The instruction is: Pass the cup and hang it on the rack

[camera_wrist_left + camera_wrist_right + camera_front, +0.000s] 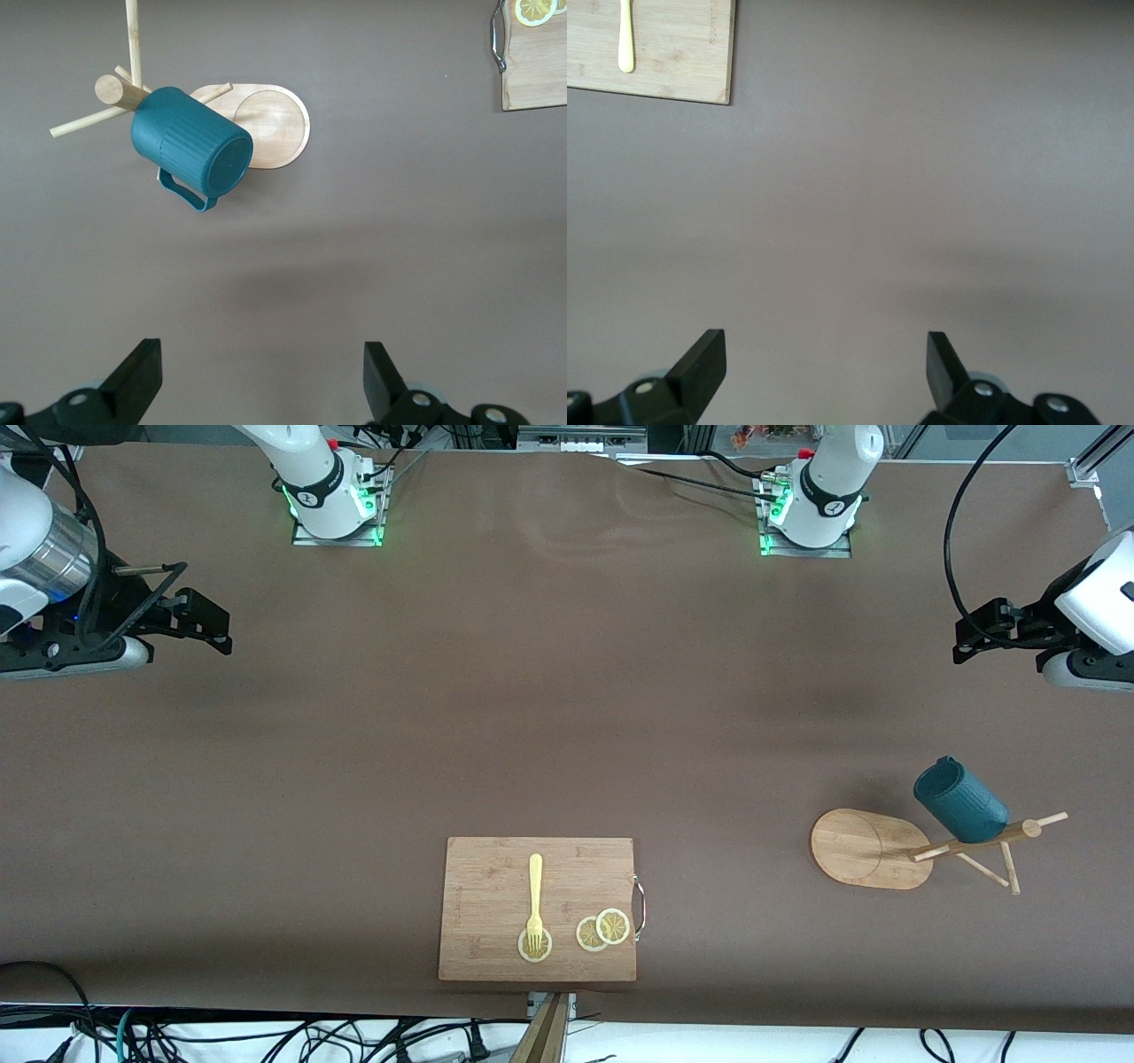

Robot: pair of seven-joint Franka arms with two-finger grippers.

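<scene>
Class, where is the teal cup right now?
The cup hangs on a peg of the rack, toward the left arm's end of the table.

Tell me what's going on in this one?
Nobody is handling anything now. The cup hangs upside down on a peg of the rack, toward the left arm's end of the table. The left pincer and right pincer are both open, empty and waiting at their own ends. A cutting board with a fork and lemon slices lies untouched.

Cup (pixel 961 802) on rack (pixel 873 849) — fork (pixel 534 899) on board (pixel 496 886)
</scene>
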